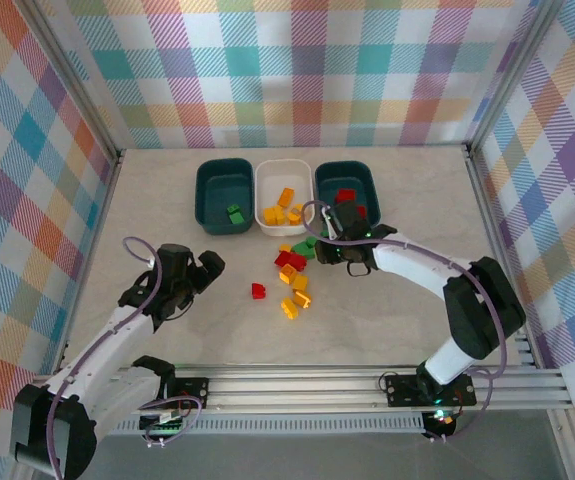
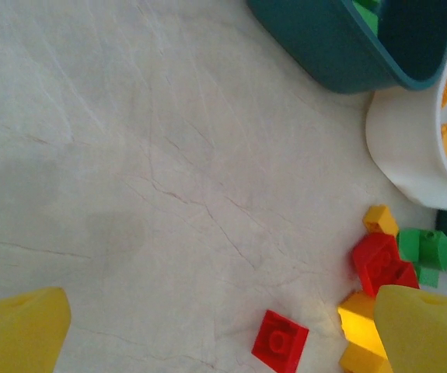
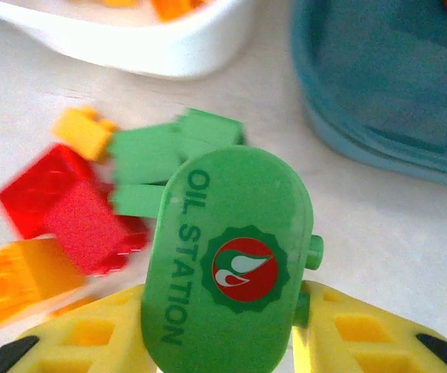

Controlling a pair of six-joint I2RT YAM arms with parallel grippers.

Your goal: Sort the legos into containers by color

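Green lego [image 3: 227,264], printed OIL STATION, clamped in right gripper [image 3: 231,342] above loose legos [image 1: 292,272], at 6 o'clock of white bin [image 1: 285,164]. Pile partly hidden, blurred in wrist view. Left teal bin [image 1: 200,195] at its 9, right teal bin [image 1: 347,165] at 3, cut off up close. Left gripper [image 2: 223,330] fingers apart, nothing btwn, at pile's 9. Pale marbled counter [image 1: 147,200], plaid walls [image 1: 287,70].

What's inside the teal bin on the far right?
Red bricks, at least two, lie in the right teal bin. The right tool covers part of the bin's near edge, so anything there cannot be seen.
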